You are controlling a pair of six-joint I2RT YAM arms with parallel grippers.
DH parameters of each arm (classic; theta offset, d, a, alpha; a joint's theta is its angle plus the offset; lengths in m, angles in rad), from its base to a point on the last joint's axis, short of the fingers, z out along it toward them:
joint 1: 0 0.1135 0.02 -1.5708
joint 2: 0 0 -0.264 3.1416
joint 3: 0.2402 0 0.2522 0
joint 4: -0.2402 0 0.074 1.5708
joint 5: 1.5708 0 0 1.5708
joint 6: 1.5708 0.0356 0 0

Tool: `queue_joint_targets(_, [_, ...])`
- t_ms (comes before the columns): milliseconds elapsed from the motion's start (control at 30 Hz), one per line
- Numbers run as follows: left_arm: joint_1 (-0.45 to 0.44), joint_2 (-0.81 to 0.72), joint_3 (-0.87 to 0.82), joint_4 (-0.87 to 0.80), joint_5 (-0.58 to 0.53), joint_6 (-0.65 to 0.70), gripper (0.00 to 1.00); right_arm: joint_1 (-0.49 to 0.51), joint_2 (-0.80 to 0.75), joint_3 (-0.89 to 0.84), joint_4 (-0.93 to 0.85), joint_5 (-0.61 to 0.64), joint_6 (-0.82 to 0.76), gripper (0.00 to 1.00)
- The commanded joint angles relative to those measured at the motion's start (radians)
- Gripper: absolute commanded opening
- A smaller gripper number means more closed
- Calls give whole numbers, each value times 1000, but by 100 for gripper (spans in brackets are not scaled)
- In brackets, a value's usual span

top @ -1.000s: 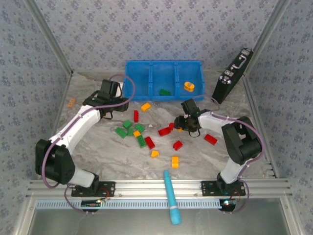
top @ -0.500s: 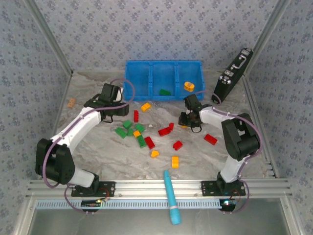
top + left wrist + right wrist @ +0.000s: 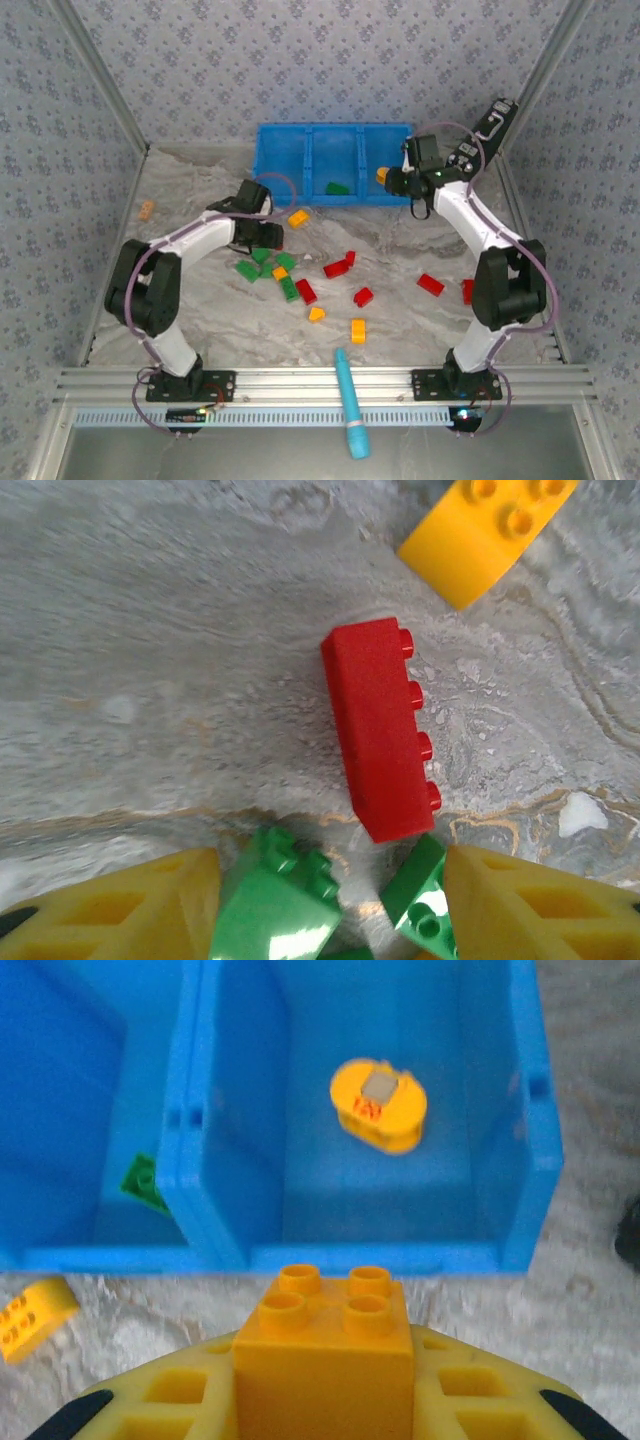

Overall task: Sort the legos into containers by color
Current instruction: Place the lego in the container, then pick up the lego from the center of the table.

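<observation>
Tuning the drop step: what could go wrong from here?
1. The right gripper holds the orange brick short of the blue bin, on the near side of its wall. Releasing now would likely drop it on the table, and advancing low could clip that wall.
2. The left gripper stands open over the red brick with green bricks by its fingers; closing may catch a green one too.

I saw a blue bin (image 3: 330, 128), a red brick (image 3: 380, 735), green bricks (image 3: 275, 900), an orange brick (image 3: 325, 1360), a teal pen (image 3: 350, 400), marbled grey tabletop (image 3: 230, 320).

Teal pen (image 3: 351, 405), black device (image 3: 493, 120) (leaning)
</observation>
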Motion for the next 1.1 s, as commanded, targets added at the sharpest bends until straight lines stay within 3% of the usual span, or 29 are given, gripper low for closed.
queue_joint_targets(0, [-20,43,63,30,23,-36,61,-18,109,81,21,12,-53,33])
queue_joint_targets(300, [-47,144,120,11,-1,-54,61,-30,314,280,27,71,-145,43])
queue_joint_targets(533, [-50,191,163,-27,-33,-56,59,-34,352,310,39,40,-152,53])
queue_joint_targets(767, [-52,230,193,-54,-49,-60,42,-32,271,235,64,19,-152,55])
queue_joint_targets(900, [-55,241,189,-54,-51,-63,28,-31,179,138,87,2,-149,57])
queue_joint_targets(1067, [-56,220,178,-62,-46,-59,18,-25,57,11,106,5,-138,61])
